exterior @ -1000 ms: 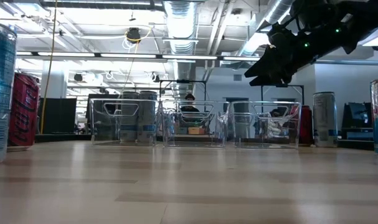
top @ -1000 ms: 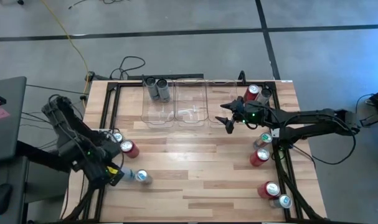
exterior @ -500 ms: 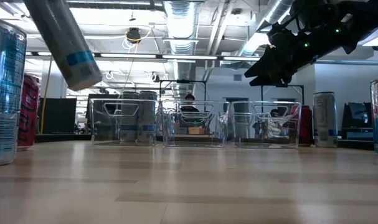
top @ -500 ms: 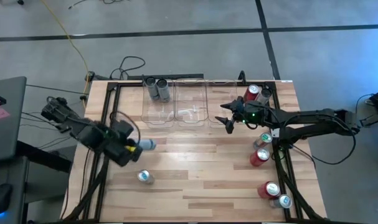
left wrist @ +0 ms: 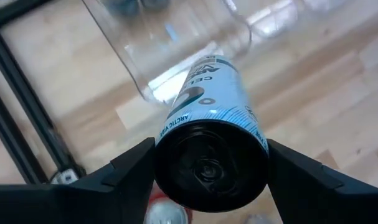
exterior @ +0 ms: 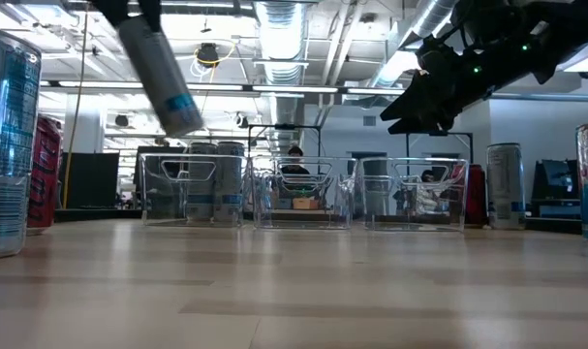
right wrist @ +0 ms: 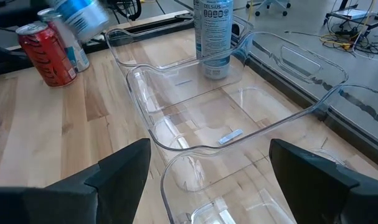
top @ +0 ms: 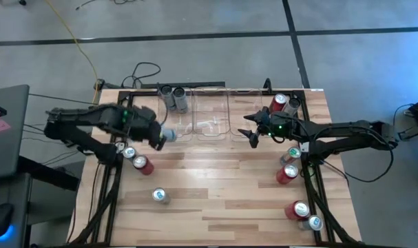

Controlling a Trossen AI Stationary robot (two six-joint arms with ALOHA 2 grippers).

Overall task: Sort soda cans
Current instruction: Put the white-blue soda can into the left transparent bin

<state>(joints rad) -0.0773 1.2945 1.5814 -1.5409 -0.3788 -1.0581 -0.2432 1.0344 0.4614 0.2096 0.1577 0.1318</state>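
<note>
Carrying a silver-blue can now, we've swung it up off the near-left part of the table and over to the left bin in about a second; it's tilted in the air just at the bin's near-left corner, not inside yet; that bin already has two cans like it at its far end, so we reckon this one is one drop from sorted; the left gripper is clamped on the can's top end, label end pointing at the bin, arm stretched out from the left edge across the frame rail; the right gripper hasn't budged, hanging with its jaws spread and holding nothing over the right bin; other cans wait: a red can and a loose can on our left, more down the right side.
</note>
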